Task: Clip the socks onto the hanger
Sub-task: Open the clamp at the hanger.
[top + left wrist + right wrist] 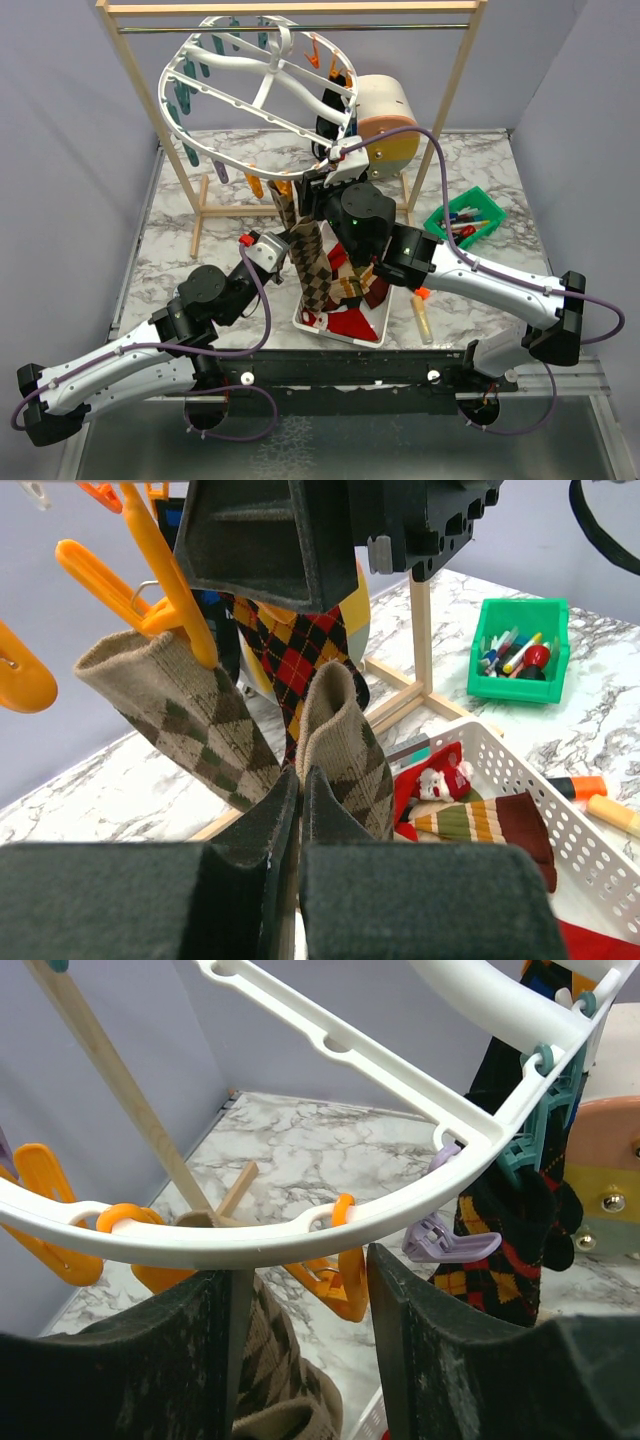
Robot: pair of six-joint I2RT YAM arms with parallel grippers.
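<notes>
The white oval hanger (260, 85) hangs tilted from the wooden rack. My left gripper (300, 780) is shut on the cuff of a tan argyle sock (345, 745) and holds it upright above the basket; it also shows in the top view (290, 242). A second tan argyle sock (170, 710) hangs from an orange clip (150, 590). A black, red and yellow argyle sock (500, 1250) hangs from a teal clip (535, 1125). My right gripper (300, 1300) is open just under the hanger rim (300, 1240), with an orange clip (345, 1275) between its fingers.
A white basket (600, 850) below holds several more socks, red and striped. A green bin (465, 217) of markers stands at the right. Loose markers (422, 315) lie beside the basket. The wooden rack's feet (200, 215) and a beige cylinder (385, 115) stand behind.
</notes>
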